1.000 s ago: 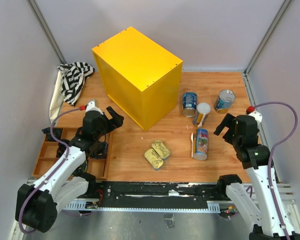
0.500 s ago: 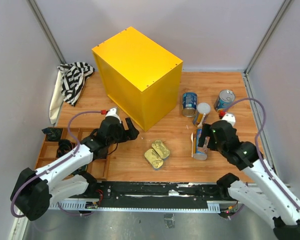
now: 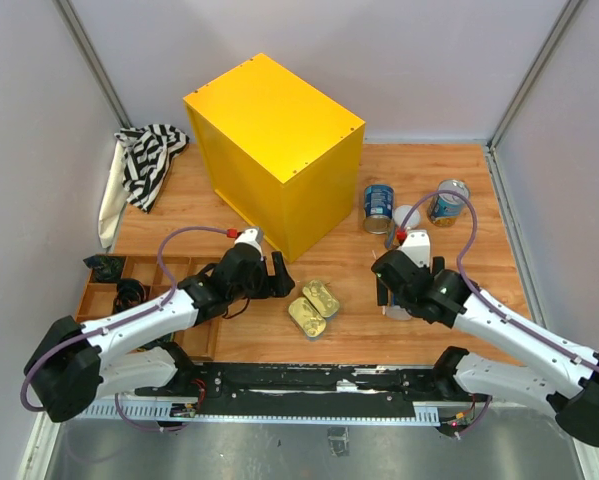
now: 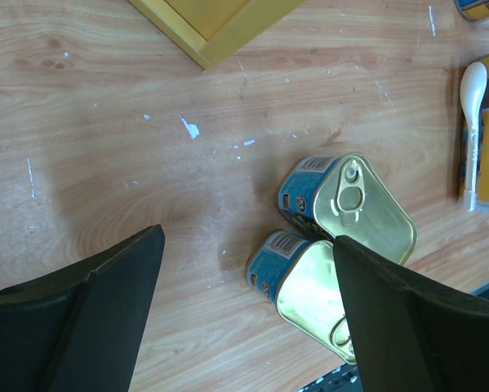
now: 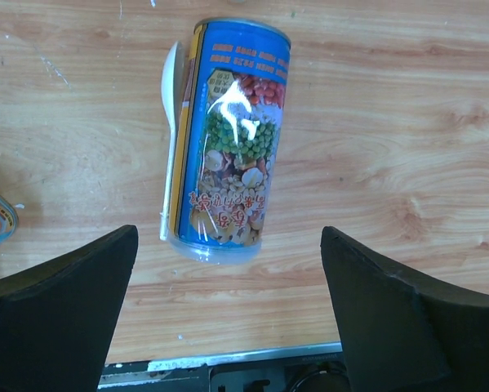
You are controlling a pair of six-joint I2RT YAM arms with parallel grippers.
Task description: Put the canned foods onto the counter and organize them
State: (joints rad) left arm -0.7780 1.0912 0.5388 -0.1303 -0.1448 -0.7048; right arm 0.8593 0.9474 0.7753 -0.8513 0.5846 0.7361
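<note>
The yellow counter (image 3: 274, 150) stands at the back, with nothing on its top. Two flat gold tins (image 3: 321, 297) (image 3: 306, 317) lie side by side on the table. My left gripper (image 3: 284, 275) is open and empty just left of them; in the left wrist view (image 4: 248, 241) the nearer tin (image 4: 317, 290) lies by the right finger. My right gripper (image 3: 404, 290) is open above a tall slim can (image 5: 228, 139), which lies on its side with a white spoon (image 5: 171, 122) beside it. The second slim can (image 3: 407, 222) and two blue cans (image 3: 378, 207) (image 3: 447, 202) are behind.
A wooden compartment tray (image 3: 94, 300) with small black objects sits at the near left. A striped cloth (image 3: 149, 155) lies at the back left. Grey walls close in both sides. The table's front edge runs just below the right gripper (image 5: 228, 359).
Both arms have swung inward. The left gripper has moved right, up to the gold tins. The right gripper has moved left and now hangs over the lying slim can.
</note>
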